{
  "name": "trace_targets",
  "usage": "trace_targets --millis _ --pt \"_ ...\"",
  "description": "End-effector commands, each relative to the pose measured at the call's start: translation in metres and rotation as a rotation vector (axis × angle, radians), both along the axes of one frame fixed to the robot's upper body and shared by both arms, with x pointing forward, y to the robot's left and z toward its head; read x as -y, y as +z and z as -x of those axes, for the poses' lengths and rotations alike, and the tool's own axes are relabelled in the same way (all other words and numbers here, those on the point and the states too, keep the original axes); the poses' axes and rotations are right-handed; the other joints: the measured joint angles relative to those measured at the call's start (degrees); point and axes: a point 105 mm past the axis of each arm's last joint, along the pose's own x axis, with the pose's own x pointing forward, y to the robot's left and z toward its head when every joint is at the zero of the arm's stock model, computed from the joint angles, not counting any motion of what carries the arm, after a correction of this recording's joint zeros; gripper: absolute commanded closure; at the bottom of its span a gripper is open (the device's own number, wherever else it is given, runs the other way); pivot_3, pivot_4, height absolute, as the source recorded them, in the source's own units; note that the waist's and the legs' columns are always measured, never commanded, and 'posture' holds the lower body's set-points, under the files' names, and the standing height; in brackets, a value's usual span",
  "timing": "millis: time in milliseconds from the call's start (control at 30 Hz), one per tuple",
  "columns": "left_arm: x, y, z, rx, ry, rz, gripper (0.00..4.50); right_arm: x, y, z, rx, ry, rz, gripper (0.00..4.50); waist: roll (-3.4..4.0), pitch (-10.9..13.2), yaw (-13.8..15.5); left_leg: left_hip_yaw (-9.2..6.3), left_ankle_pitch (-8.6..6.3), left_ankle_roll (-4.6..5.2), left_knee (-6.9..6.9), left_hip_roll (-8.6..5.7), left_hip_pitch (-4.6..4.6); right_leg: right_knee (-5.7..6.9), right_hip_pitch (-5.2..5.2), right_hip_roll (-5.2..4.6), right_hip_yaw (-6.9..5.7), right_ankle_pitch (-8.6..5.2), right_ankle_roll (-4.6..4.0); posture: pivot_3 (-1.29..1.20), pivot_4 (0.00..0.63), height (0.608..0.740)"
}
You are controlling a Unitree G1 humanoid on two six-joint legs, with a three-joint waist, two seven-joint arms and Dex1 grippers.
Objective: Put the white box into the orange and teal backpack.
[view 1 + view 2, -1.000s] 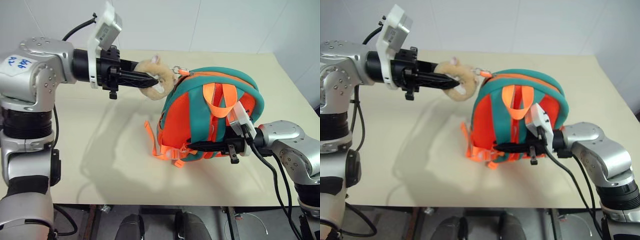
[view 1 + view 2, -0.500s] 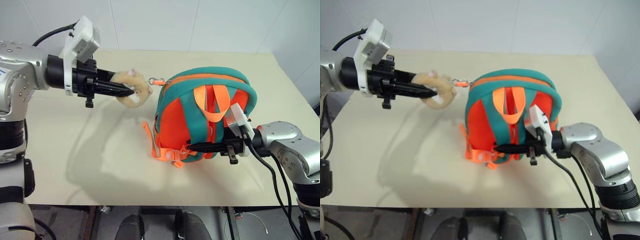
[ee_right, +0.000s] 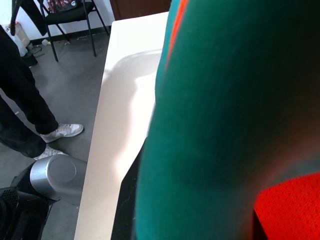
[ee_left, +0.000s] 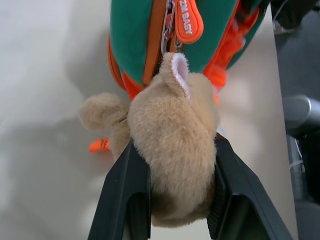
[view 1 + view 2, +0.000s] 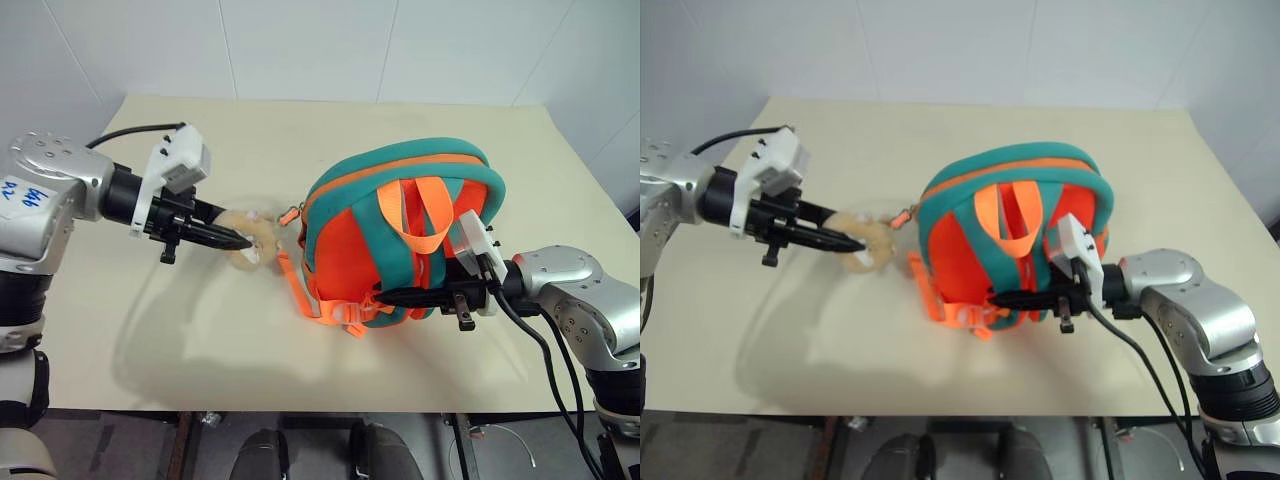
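Backpack: your orange and teal backpack [image 5: 400, 235] stands on the counter [image 5: 300, 130], a little right of its middle, strap side toward you, orange handle loops hanging down its face.
White box: you cannot tell where it is from these views.
Plush toy: the tan plush toy [image 5: 250, 238] sits just left of the backpack, low over the counter, joined to the backpack's zip by a short clip.
Zip pull: in the left wrist view, an orange zip pull [image 4: 187, 22] hangs just above the toy's ear.
Left gripper: your left gripper [image 5: 235, 240] pinches the plush toy; its two black fingers [image 4: 125, 195] press on either side of the fur.
Right gripper: your right gripper [image 5: 392, 296] lies level at the backpack's lower edge, pointing left, its fingers nearly together on the teal trim by the orange webbing.
Person: dark trousers and white shoes [image 3: 60, 131] show on the floor beyond the counter edge.
Chair: a black chair [image 3: 75, 12] stands farther back.
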Motion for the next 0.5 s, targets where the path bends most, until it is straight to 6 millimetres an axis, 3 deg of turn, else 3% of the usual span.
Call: trace_targets --millis 33,167,500 --pt "-0.006 -0.011 -0.005 -0.015 0.01 -0.059 3.57 0.001 0.005 0.002 0.033 0.007 -0.006 3.83 0.0 0.0 0.0 -0.01 0.0 0.0 0.0 0.0 0.0 0.0 0.0 0.0 0.0 0.0 0.0 0.0 0.15 0.74" --pt "-0.008 -0.031 -0.014 -0.043 -0.018 -0.144 3.57 0.0 0.004 0.001 0.032 0.007 -0.003 3.83 0.0 0.0 0.0 0.02 0.0 0.0 0.01 -0.01 0.02 -0.01 0.02 -0.01 0.01 0.0 0.0 0.0 0.15 0.74" --pt "0.011 -0.068 -0.033 -0.144 -0.176 -0.29 3.57 0.0 0.003 -0.002 0.029 0.0 0.002 3.83 0.0 0.0 0.0 0.09 -0.03 0.04 0.14 0.01 -0.06 0.01 0.0 -0.01 -0.02 0.0 0.0 0.0 0.15 0.74"
